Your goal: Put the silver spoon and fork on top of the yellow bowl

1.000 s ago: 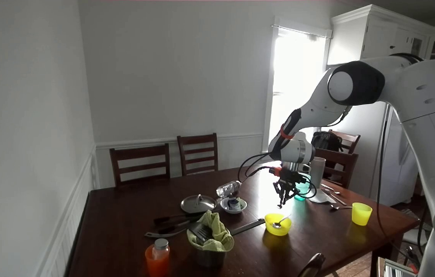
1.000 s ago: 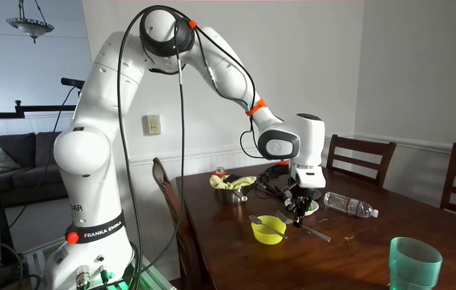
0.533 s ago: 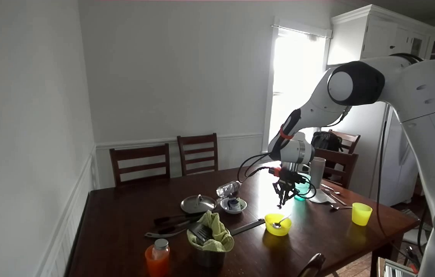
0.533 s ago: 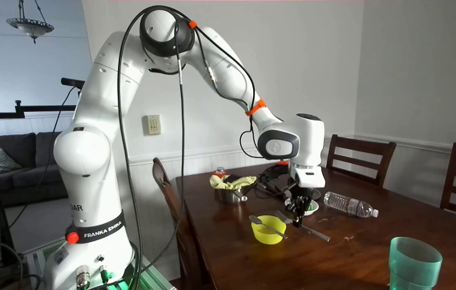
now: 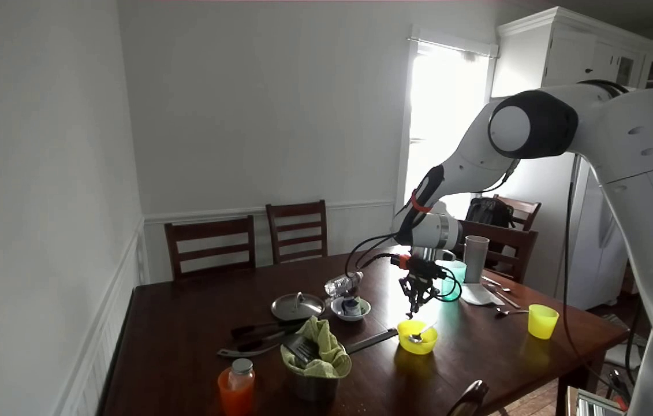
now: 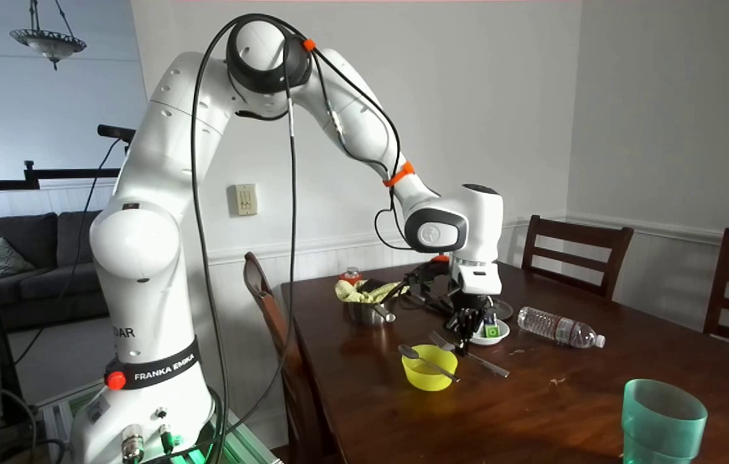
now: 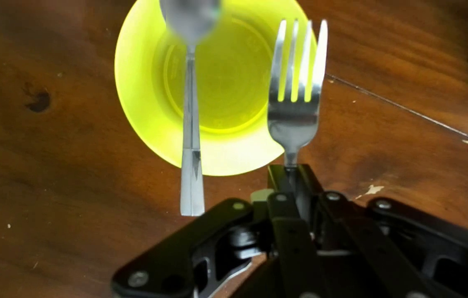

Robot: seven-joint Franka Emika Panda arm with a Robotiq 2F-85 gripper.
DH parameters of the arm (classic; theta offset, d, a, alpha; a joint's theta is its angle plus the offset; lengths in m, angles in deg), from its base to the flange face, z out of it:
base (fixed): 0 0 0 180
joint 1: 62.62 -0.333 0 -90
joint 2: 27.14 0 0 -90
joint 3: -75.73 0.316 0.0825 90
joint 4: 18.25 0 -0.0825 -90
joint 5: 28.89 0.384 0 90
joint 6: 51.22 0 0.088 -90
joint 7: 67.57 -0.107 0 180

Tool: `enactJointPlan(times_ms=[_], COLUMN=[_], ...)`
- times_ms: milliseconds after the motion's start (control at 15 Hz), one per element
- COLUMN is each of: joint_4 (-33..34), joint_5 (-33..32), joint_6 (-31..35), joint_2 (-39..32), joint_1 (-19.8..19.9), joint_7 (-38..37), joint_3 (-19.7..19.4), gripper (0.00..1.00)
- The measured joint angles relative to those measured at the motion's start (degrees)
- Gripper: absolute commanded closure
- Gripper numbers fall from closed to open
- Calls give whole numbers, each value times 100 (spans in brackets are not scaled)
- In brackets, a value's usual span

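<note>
The yellow bowl [image 6: 427, 381] stands on the dark table in both exterior views. Across its top rests the silver spoon [image 7: 190, 103], its head over the far side and its handle sticking out past the near rim. My gripper [image 7: 288, 167] is shut on the silver fork [image 7: 296, 118] at its neck. In the wrist view the fork's tines overlap the bowl's right edge. An exterior view shows the fork [image 6: 490, 366] held beside the bowl, tines toward it and handle pointing away. How high the fork is above the rim I cannot tell.
A white bowl [image 6: 499, 332] with small items sits behind the gripper, close to a water bottle [image 6: 561, 327]. A metal pot [image 5: 314, 384] with a green cloth stands near the yellow bowl. Also on the table are a yellow cup [image 5: 543, 321] and a teal cup [image 6: 664, 419].
In both exterior views the arm has shifted left, carrying the fork closer to the yellow bowl. The bowl and the spoon have stayed in place.
</note>
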State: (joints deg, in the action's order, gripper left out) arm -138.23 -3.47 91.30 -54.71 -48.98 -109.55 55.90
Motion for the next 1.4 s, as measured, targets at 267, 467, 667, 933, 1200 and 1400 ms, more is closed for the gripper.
enactJointPlan(times_ms=[267,467,667,933,1200,1400], joint_4=[-23,-135,-325,-571,-733,-772], joint_5=[-262,-412,-443,-443,-443,-443], joint_6=[26,26,26,126,162,215], joint_2=[3,52,146,326,455,467], joint_1=[-265,-388,-438,-439,-440,-440], joint_7=[-541,-817,-962,-993,-994,-994], joint_3=[-3,-3,1,25,67,90], gripper=[98,98,98,98,98,98])
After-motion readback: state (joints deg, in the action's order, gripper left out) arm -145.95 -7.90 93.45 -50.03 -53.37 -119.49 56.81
